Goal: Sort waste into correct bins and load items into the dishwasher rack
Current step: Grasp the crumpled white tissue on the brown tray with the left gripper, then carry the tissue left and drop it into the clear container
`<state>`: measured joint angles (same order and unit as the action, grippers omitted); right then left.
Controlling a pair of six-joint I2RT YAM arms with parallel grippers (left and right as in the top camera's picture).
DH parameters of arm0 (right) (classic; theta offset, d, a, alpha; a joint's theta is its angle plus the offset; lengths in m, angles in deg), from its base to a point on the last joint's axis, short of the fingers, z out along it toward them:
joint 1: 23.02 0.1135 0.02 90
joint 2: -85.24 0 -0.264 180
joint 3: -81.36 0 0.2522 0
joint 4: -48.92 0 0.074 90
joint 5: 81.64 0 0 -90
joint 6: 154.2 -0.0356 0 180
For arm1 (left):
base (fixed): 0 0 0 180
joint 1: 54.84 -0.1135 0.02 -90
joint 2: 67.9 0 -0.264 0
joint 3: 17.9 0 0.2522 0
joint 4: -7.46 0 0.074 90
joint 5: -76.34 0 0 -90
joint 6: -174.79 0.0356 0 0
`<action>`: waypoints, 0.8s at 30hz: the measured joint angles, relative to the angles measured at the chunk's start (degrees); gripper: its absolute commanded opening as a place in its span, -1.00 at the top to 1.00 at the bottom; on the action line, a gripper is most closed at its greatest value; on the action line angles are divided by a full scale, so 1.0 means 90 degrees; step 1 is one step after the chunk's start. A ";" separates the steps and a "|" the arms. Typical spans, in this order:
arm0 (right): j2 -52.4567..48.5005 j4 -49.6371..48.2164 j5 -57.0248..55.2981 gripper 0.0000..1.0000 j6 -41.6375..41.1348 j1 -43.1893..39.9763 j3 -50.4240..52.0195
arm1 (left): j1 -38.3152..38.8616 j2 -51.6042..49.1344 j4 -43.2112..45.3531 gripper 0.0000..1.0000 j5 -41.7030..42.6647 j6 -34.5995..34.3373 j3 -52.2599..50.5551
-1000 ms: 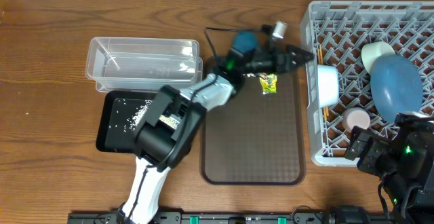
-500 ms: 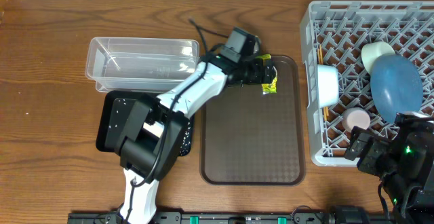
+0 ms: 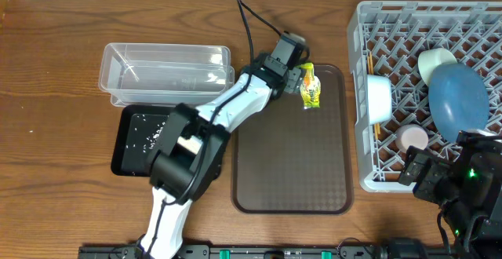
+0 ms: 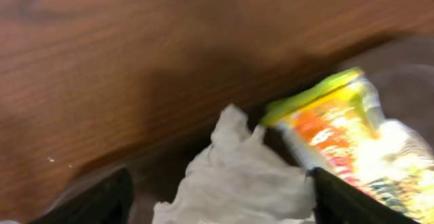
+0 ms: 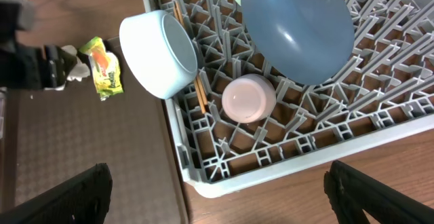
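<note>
Left gripper sat at the far rim of the brown, finely textured plastic serving tray; in the wrist view its dark fingers stood wide apart, with the crumpled white tissue, soft and creased, lying between them; whether either pad pressed the tissue could not be told.

Small glossy yellow-green-orange snack wrapper lay just beside the tissue on the tray, crinkled and reflective.

Clear plastic rectangular tub stood on the grained wooden table; the shallow black rectangular tray lay just in front of it, with loose white rice grains scattered inside.

Large square grey plastic rack, lattice-floored, held a smooth white bowl tipped on its side, a large dark-blue bowl, a pale mint-green bowl partly behind the blue one, a small pink cup, and thin wooden chopsticks lying along the rack's left side, passing under the white bowl.

Right gripper hung over the rack's near edge; jaws spread wide, nothing between them.
</note>
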<state>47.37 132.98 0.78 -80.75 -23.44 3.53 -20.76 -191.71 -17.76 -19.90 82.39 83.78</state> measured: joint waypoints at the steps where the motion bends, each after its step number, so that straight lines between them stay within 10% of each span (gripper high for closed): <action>1: 0.0000 0.0000 0.0000 -0.98 0.0000 0.0000 0.0000 | -0.0010 -0.0107 -0.0007 -0.25 0.0022 0.0078 0.0000; 6: 0.0000 0.0000 0.0000 -0.98 0.0000 0.0000 0.0000 | -0.0015 -0.0294 -0.0085 0.50 0.0240 0.0160 -0.0002; 13: 0.0000 0.0000 0.0000 -0.99 0.0000 0.0000 0.0000 | -0.0044 0.0260 -0.0602 0.86 0.0379 0.0109 -0.0012; 20: 0.0000 0.0000 0.0000 -0.98 -0.0002 0.0000 0.0000 | -0.0449 0.2127 -0.1423 0.82 -0.0226 0.0097 0.0087; 23: 0.0000 0.0000 0.0000 -0.99 0.0000 0.0000 0.0000 | -0.0806 0.2429 -0.1841 0.66 -0.0748 0.0119 0.0158; 24: 0.0000 0.0002 0.0000 -0.99 0.0000 0.0000 0.0000 | -0.0928 0.2429 -0.1906 0.34 -0.0865 0.0102 0.0158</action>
<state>47.37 133.01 0.78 -80.75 -23.44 3.53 -29.11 -169.86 -34.92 -27.69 83.31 85.20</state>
